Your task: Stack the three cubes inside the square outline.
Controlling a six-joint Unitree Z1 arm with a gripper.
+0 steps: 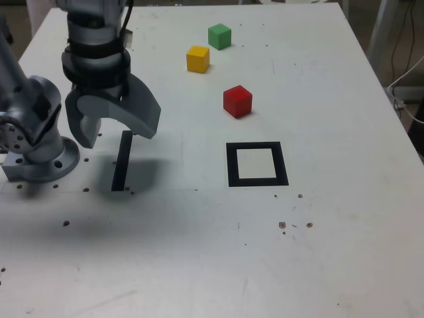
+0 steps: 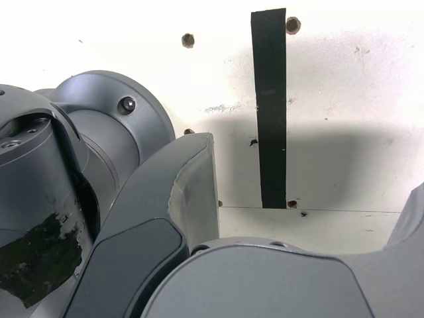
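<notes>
Claw (image 1: 109, 136) open, empty, hanging over the tape strip (image 1: 121, 162) near the arm base, well away from the blocks. Square outline (image 1: 257, 164) empty. Red cube (image 1: 237, 101) is nearest it, just beyond its far edge; yellow cube (image 1: 197, 58) and green cube (image 1: 219, 36) sit further back on the table (image 1: 344, 252), close together. I'd take red first: center over it, align jaws w/ its faces, come straight down. Watch clearance btwn yellow and green later.
</notes>
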